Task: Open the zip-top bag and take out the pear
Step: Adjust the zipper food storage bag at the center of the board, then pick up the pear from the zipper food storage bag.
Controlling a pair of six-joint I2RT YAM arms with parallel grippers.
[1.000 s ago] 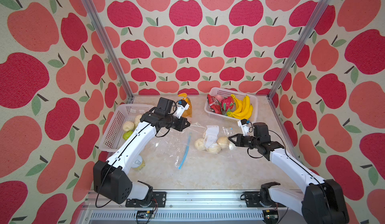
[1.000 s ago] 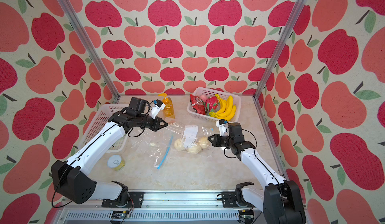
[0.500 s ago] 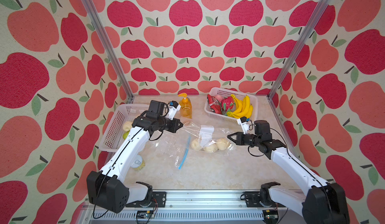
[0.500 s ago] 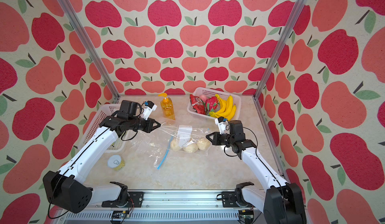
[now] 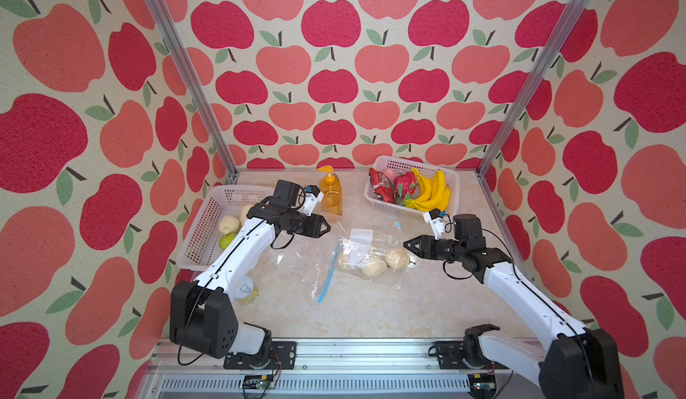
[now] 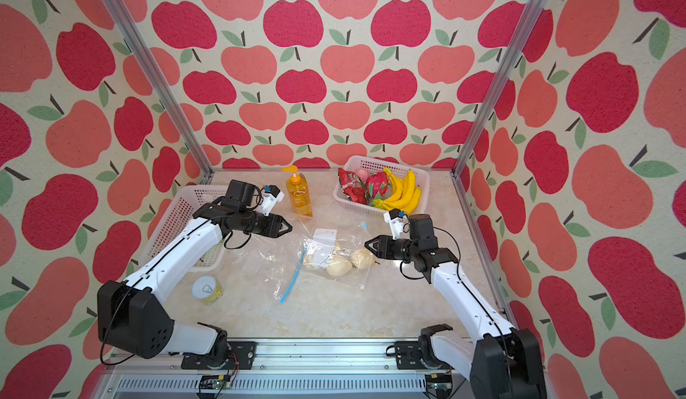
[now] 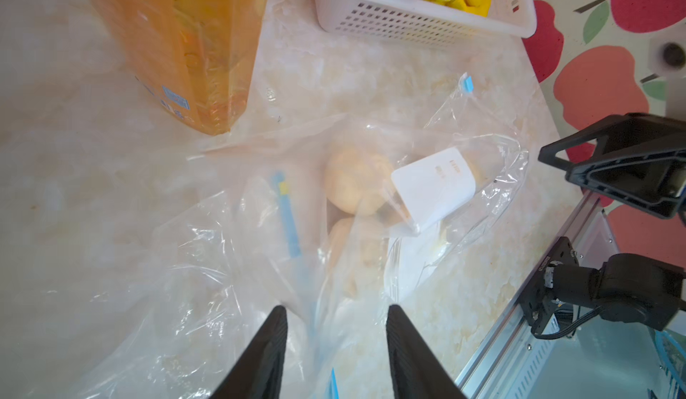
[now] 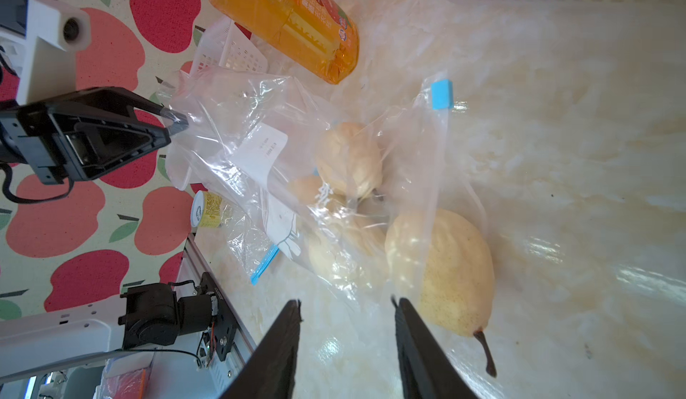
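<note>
The clear zip-top bag (image 5: 356,267) lies slack on the marble table between my two arms, with a blue zip strip (image 5: 328,278) and a white label (image 5: 361,235). Pale yellow pears (image 5: 373,267) sit bunched inside it. One pear (image 8: 441,271) lies at the bag's edge nearest my right gripper, its brown stem poking out. My left gripper (image 5: 327,226) (image 7: 336,311) is open just left of the bag, with loose plastic under its fingers. My right gripper (image 5: 405,247) (image 8: 347,302) is open beside that pear, holding nothing.
An orange soap bottle (image 5: 330,196) stands behind the bag. At the back right a white basket (image 5: 393,208) holds bananas and red fruit. A second white basket (image 5: 200,245) with fruit sits at the left, and a yellow can (image 5: 247,293) stands beside my left arm.
Both grippers were shut on the bag's edges, holding it stretched between them. Both have opened and the bag has dropped slack onto the table. The left gripper has drawn back leftward.
</note>
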